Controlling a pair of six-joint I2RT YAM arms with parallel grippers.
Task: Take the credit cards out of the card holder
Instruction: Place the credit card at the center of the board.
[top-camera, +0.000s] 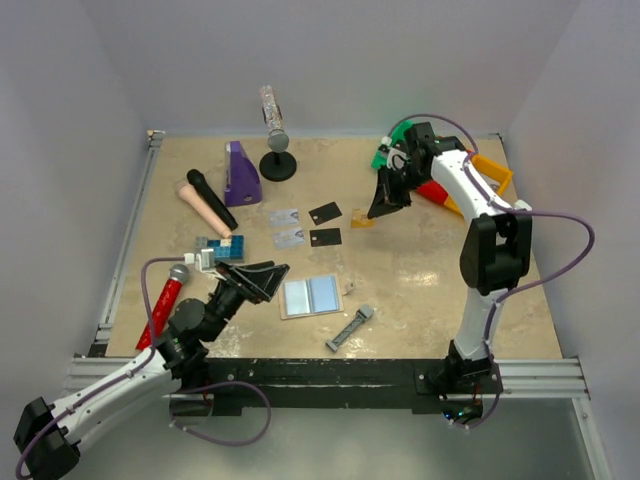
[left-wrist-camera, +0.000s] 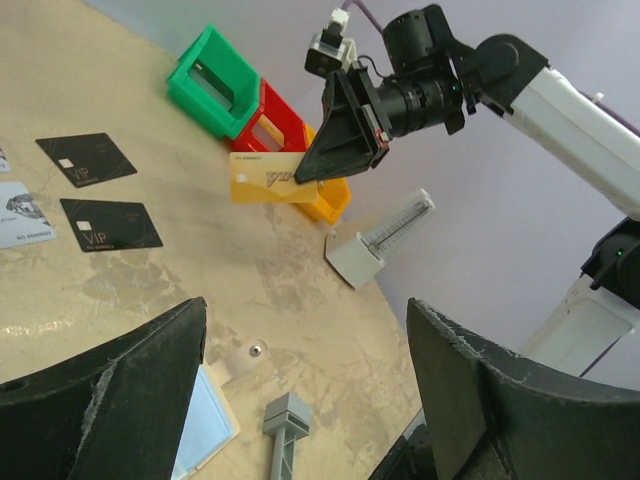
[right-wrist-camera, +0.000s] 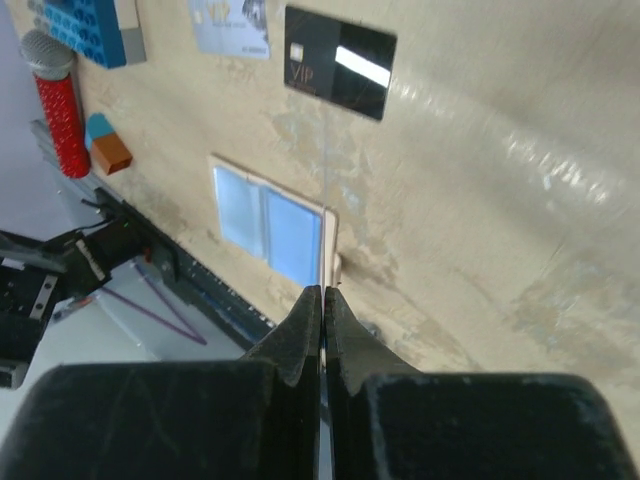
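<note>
Over the table just right of the four laid-out cards (top-camera: 325, 237), the right gripper (top-camera: 385, 203) pinches a yellow card (left-wrist-camera: 268, 178), best lowered flat beside them before release; the left gripper (top-camera: 265, 276) gapes open by the open card holder (top-camera: 310, 296).

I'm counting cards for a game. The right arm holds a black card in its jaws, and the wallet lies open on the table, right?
Not quite. The card held by the right gripper, between its jaws, is yellow, not black; the left wrist view shows it. The card holder does lie open on the table.
</note>
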